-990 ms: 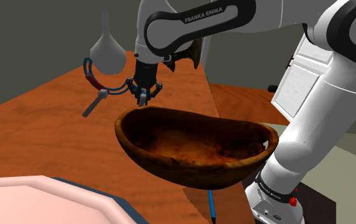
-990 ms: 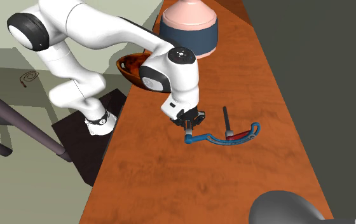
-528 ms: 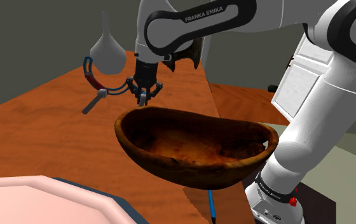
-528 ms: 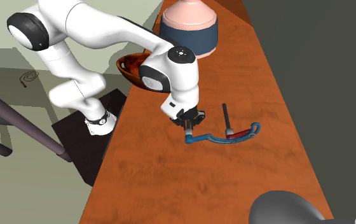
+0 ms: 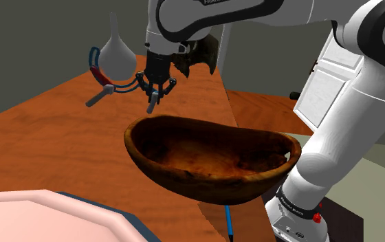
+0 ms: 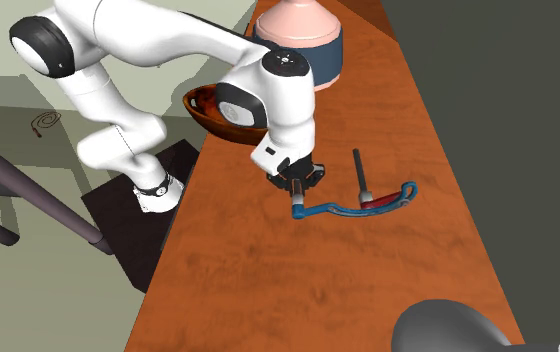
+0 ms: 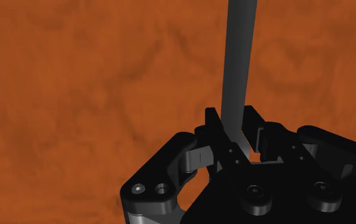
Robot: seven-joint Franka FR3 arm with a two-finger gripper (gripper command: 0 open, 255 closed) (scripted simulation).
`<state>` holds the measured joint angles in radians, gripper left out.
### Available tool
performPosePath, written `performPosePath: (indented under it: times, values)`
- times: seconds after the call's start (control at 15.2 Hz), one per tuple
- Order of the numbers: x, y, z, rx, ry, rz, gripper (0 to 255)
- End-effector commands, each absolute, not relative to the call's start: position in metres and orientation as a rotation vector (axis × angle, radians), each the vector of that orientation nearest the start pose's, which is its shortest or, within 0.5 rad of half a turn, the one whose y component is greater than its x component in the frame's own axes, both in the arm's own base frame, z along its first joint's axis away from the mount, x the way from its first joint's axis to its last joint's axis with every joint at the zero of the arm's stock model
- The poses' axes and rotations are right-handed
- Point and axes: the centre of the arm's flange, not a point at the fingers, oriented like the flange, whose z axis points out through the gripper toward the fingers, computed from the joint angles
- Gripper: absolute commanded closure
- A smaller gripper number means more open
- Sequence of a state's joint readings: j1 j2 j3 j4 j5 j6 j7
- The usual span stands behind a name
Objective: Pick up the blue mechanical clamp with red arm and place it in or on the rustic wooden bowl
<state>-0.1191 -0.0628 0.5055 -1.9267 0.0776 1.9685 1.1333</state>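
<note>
In the shoulder view, you see the gripper (image 5: 153, 95) holding the blue clamp (image 5: 119, 87) over the table (image 5: 53, 137), beyond the wooden bowl (image 5: 212, 161). The clamp's red arm points left, and the arm's lettering is cut off.

In the second exterior view, the clamp's long axis runs rightward.

In the wrist view, the fingers (image 7: 212, 127) are nearly together, pinching it.

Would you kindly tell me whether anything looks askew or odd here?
The blue and red clamp is clasped by one end only, so it juts sideways from the gripper instead of being held at its middle.

Jaws clasping grey bar (image 7: 239, 63), brown wooden surface (image 7: 75, 95)
</note>
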Motion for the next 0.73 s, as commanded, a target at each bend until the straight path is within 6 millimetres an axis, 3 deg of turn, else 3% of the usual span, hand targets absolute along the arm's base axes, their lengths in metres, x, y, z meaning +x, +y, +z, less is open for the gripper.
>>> performPosePath:
  times: [0.0,0.66]
  values:
    - [0.51,0.219,0.531,-2.819,1.147,-0.063,255]
    - [0.51,0.219,0.584,-2.819,1.147,-0.063,255]
